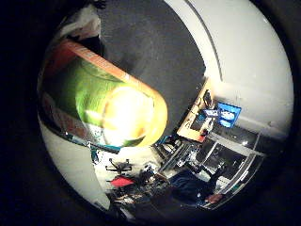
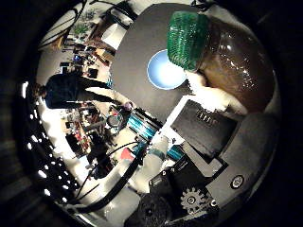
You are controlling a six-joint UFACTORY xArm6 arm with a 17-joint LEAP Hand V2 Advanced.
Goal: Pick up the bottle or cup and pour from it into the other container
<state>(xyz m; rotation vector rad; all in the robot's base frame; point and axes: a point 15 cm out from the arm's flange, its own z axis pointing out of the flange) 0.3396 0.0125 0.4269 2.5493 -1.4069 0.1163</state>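
Pouring had not started: my hand point(image 2: 208, 142) was curled around a bottle point(image 2: 236, 66) of brown liquid with a green cap point(image 2: 188, 40), tipped so the cap hung just above a blue bowl point(image 2: 163, 73) on the dark table point(image 2: 137, 61). I could see nothing in the bowl. I judged the cap on, so the next move called for opening before tilting.

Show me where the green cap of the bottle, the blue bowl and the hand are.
green cap point(image 2: 188, 40): thumb side palm view, on its ribbed side.
blue bowl point(image 2: 163, 73): thumb side palm view, on its inside.
hand point(image 2: 203, 125): thumb side palm view, on a black part.
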